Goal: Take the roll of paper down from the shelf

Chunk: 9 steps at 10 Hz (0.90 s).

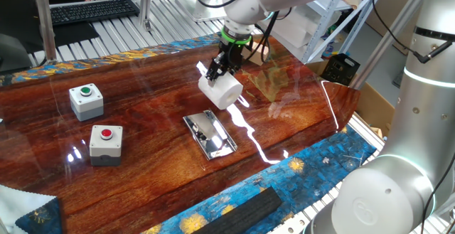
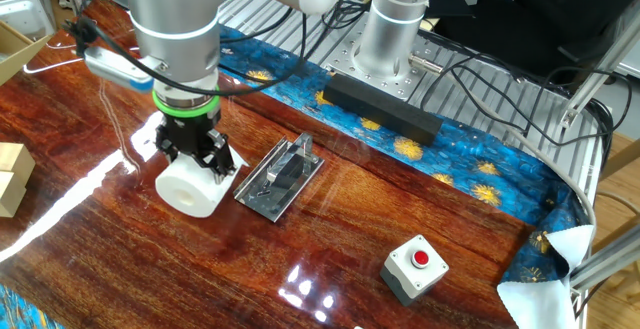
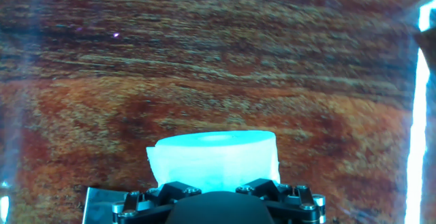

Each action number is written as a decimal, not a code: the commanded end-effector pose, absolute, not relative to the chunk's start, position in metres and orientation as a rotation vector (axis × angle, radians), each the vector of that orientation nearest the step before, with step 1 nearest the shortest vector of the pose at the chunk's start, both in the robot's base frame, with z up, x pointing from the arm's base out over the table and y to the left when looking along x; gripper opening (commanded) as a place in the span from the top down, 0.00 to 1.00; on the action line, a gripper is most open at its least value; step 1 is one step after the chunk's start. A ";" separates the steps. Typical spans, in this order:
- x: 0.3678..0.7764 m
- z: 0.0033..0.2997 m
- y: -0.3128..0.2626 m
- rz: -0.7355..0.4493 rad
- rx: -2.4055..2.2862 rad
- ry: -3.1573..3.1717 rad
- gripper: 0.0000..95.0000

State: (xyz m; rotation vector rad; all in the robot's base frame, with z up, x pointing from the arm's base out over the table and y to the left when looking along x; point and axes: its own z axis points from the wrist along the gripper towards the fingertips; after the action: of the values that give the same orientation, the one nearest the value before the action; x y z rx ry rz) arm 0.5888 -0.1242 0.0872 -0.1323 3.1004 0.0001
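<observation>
The roll of paper (image 1: 222, 90) is a white cylinder held in my gripper (image 1: 227, 65), which is shut on it from above. It hangs tilted just off the far end of the shelf (image 1: 210, 134), a shiny steel plate with a short bracket lying on the wooden table. In the other fixed view the roll (image 2: 190, 187) sits left of the shelf (image 2: 280, 177) under the gripper (image 2: 196, 155), low over the table; I cannot tell if it touches. In the hand view the roll (image 3: 214, 157) fills the space in front of the gripper (image 3: 214, 186), with a shelf corner (image 3: 102, 203) at lower left.
A green-button box (image 1: 86, 99) and a red-button box (image 1: 106, 143) stand to the left. A black bar (image 2: 380, 106) lies on the blue cloth by the arm base. Wooden blocks (image 2: 10, 177) sit at the table's edge.
</observation>
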 end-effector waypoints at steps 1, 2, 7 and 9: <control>0.586 0.086 -0.129 0.004 -0.105 3.104 1.00; 0.585 0.085 -0.130 0.004 -0.112 3.105 1.00; 0.582 0.079 -0.131 0.001 -0.072 3.110 0.40; 0.582 0.076 -0.131 0.006 -0.037 3.110 0.00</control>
State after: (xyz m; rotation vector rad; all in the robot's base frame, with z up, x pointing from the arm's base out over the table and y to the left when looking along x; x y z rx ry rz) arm 0.5828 -0.1304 0.0753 -0.0351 3.1112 0.0059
